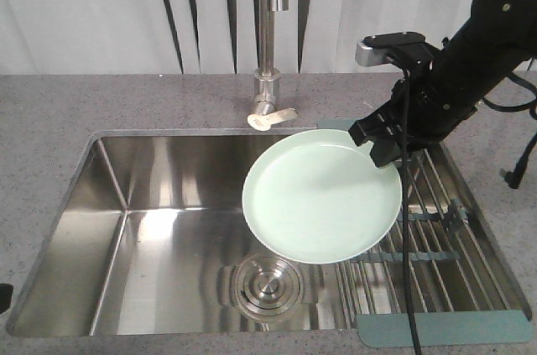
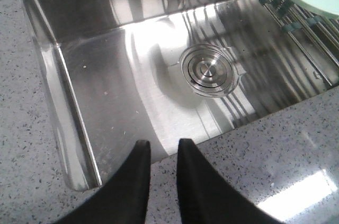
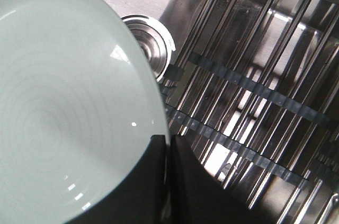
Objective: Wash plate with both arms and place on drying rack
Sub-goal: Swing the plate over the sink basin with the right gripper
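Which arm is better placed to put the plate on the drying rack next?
Right, likely. The right arm has its jaws clamped on the plate's rim, beside the drying rack. The left jaws hang empty outside the sink, away from the plate.

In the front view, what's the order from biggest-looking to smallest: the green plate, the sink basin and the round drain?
1. sink basin
2. plate, raised nearer the camera, so it may look oversized
3. drain

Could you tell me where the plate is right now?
In the front view, the plate is held right of centre by the right gripper, above the drain and the left edge of the drying rack.
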